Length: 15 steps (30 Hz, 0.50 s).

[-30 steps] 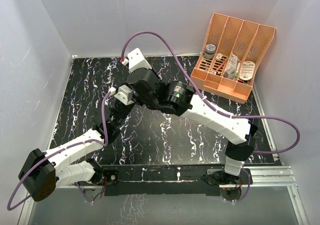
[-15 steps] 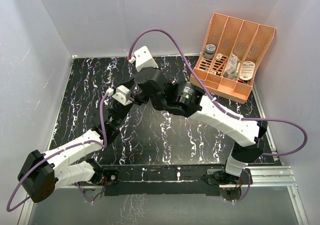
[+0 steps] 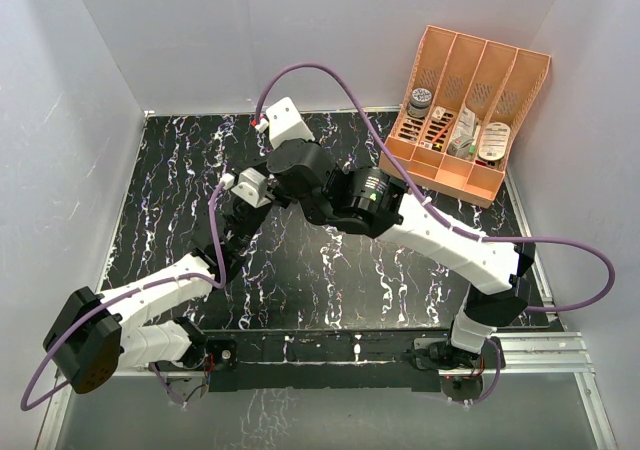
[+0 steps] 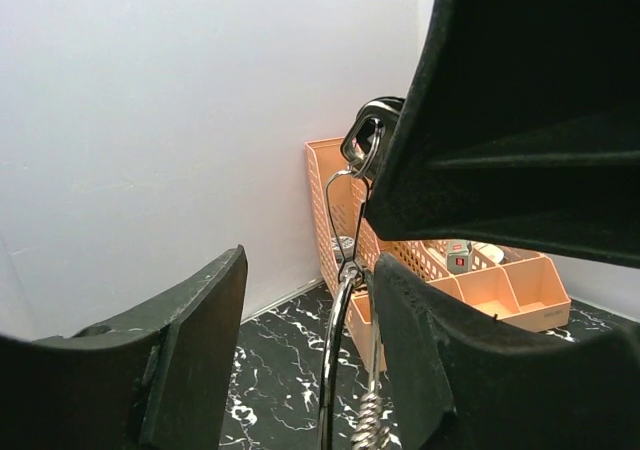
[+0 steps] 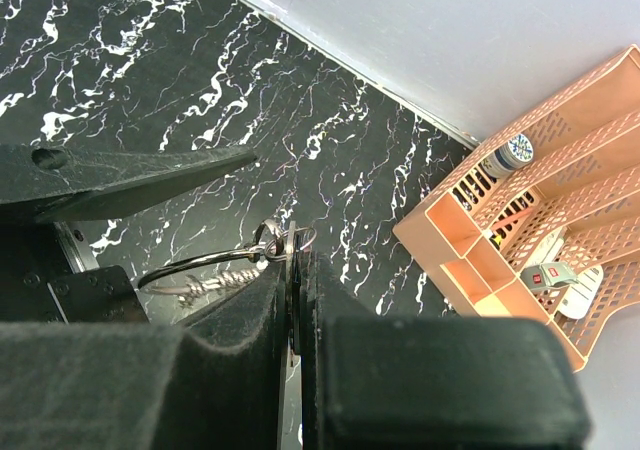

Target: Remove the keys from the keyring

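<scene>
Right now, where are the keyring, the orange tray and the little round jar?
keyring [image 5: 200,260], right wrist view, on the wire loop's upper arc.
orange tray [image 3: 441,178], top external view, on its near front wall.
round jar [image 3: 419,97], top external view, on its lid.

Along the right wrist view, the right hand [image 5: 292,262] is pinched tight on a metal sliver [image 5: 292,295]. Its pads swallow nearly all of it, so I can't tell whether it is one of the keys. In the left wrist view, the keyring [image 4: 335,340] runs off the bottom edge between the spread fingers of the left hand [image 4: 312,262]. A black finger there covers half the orange tray [image 4: 325,200]. From overhead, both hands and the ring are buried under the wrists, and the tray's contents are too small to name.
</scene>
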Each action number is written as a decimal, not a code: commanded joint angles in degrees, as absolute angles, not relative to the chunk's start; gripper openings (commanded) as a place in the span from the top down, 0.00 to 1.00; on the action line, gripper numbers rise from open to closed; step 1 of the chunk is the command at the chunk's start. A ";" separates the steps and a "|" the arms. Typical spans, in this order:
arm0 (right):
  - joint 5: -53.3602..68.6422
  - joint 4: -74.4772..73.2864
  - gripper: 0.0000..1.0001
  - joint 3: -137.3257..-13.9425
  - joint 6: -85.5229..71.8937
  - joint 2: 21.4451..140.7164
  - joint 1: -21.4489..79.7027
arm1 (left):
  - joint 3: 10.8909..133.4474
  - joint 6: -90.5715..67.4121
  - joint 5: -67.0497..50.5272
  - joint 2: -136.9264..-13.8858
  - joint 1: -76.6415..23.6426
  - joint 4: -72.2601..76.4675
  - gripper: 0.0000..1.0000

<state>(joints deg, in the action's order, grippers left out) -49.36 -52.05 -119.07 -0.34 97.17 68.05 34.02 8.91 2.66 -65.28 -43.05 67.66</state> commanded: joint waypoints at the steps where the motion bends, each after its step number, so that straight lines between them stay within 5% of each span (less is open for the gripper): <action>1: -50.27 -48.43 1.00 -118.91 -1.30 94.06 68.54 | 36.32 8.65 2.77 -64.82 -43.42 72.17 0.49; 15: -50.19 -47.83 1.00 -118.29 -1.21 93.62 68.55 | 36.46 8.53 2.33 -64.25 -43.42 72.23 0.55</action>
<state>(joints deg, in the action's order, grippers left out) -49.36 -51.79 -118.26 -0.36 96.77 68.25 34.20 8.75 2.61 -65.36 -43.16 69.01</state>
